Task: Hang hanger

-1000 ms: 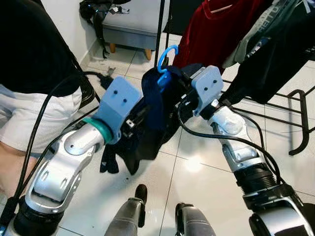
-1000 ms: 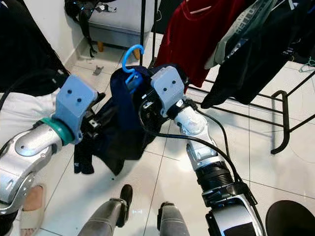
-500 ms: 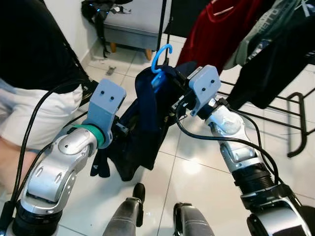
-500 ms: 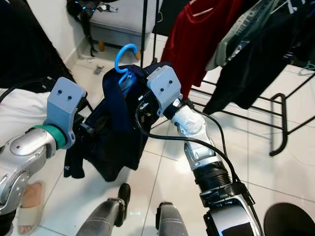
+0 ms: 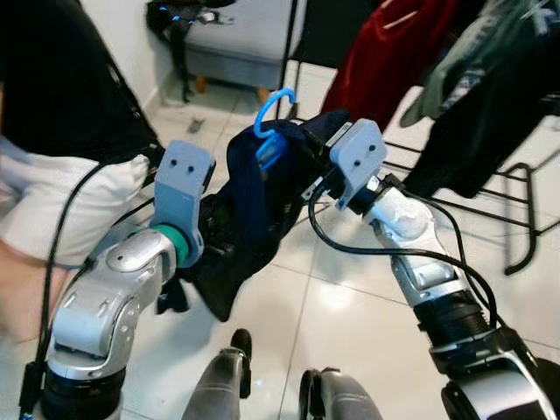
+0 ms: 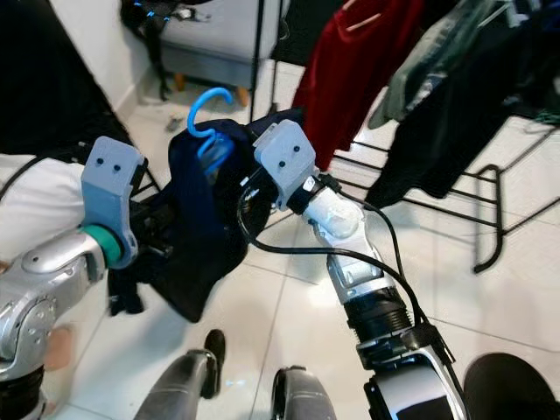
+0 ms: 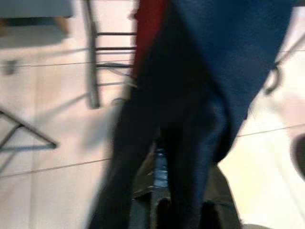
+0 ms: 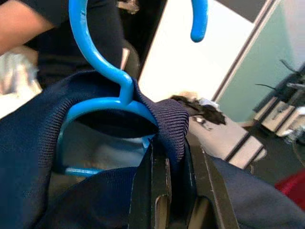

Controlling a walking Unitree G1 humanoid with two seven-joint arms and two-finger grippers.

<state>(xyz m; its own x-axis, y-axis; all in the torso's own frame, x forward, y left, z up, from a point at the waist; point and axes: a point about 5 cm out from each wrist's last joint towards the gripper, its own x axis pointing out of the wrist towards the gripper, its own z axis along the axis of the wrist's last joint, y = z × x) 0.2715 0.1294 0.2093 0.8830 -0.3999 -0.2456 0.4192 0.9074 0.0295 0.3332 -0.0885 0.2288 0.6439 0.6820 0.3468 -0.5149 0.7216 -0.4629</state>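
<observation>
Blue hanger (image 8: 102,90) under navy garment (image 5: 262,206), right claw (image 8: 171,191) pinching both; left claw state hidden.

On your left: person (image 5: 52,122), dark top, white shorts. Ahead: grey bench (image 5: 236,48), black clothes rack (image 6: 490,219) with red garment (image 6: 350,66). Below: white tiled floor (image 5: 341,306).

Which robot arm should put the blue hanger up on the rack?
Probably the right. The right gripper is shut on the navy garment at the blue hanger, beside the clothes rack. The left gripper just steadies the cloth lower down.
</observation>
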